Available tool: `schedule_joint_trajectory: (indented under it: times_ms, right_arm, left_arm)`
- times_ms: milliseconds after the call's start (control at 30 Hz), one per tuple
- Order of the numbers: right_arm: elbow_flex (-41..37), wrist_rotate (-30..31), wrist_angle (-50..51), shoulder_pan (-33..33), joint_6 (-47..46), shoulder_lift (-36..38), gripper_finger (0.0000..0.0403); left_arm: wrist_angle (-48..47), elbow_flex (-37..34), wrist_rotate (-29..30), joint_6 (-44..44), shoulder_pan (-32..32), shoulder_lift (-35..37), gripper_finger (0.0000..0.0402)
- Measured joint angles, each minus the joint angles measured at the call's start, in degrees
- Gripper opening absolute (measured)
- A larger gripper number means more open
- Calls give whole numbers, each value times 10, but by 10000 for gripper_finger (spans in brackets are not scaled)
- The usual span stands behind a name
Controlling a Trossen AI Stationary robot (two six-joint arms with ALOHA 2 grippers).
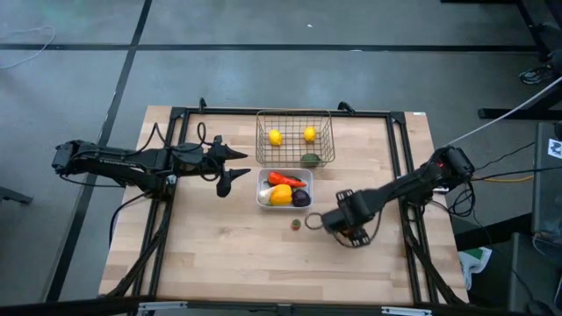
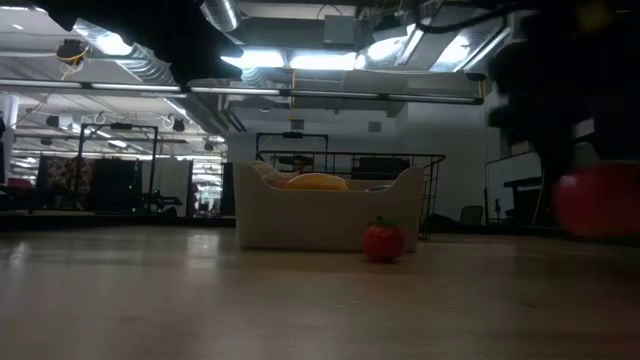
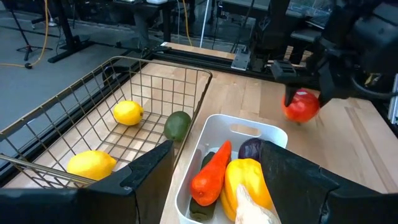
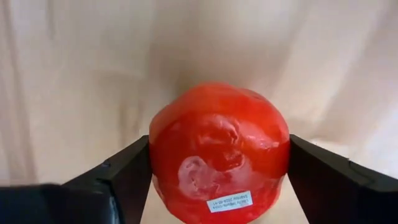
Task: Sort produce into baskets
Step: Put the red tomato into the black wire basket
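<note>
The right arm comes in from the right edge of the table and stretches toward the middle, its links lying low and nearly straight. Its wrist bends down, so the right gripper (image 1: 349,222) sits just over the table top. Its two dark fingers (image 4: 118,177) press on both sides of a red tomato (image 4: 219,152) and clamp it.

The left arm lies along the left side and reaches inward, almost level. The left gripper (image 1: 235,167) hangs in the air with its fingers (image 3: 146,171) spread apart, nothing between them.
</note>
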State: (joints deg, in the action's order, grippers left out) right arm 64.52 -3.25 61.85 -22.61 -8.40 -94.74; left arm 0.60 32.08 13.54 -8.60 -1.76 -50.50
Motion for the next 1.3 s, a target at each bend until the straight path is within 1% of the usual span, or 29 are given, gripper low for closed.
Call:
schedule_joint_trajectory:
  times_ms: [167,367,467,567,767,933,1133,1300]
  right_arm:
    - [47,56,-1,59,72,0,316]
    - [120,147,-2,137,160,0,316]
    - [155,190,-20,178,202,0,316]
    - [179,212,-55,219,237,0,316]
    - [185,213,-148,298,276,0,316]
    - [185,200,-187,351,295,-3,316]
    - [185,173,-216,397,297,-3,316]
    - [185,135,-235,416,297,-3,325]
  left_arm:
    - [0,0,0,0,0,0,235]
    - [0,0,0,0,0,0,235]
    - [0,0,0,0,0,0,235]
    - [0,0,0,0,0,0,235]
    - [0,0,0,0,0,0,235]
    - [0,0,0,0,0,0,235]
    - [0,0,0,0,0,0,235]
    - [0,0,0,0,0,0,235]
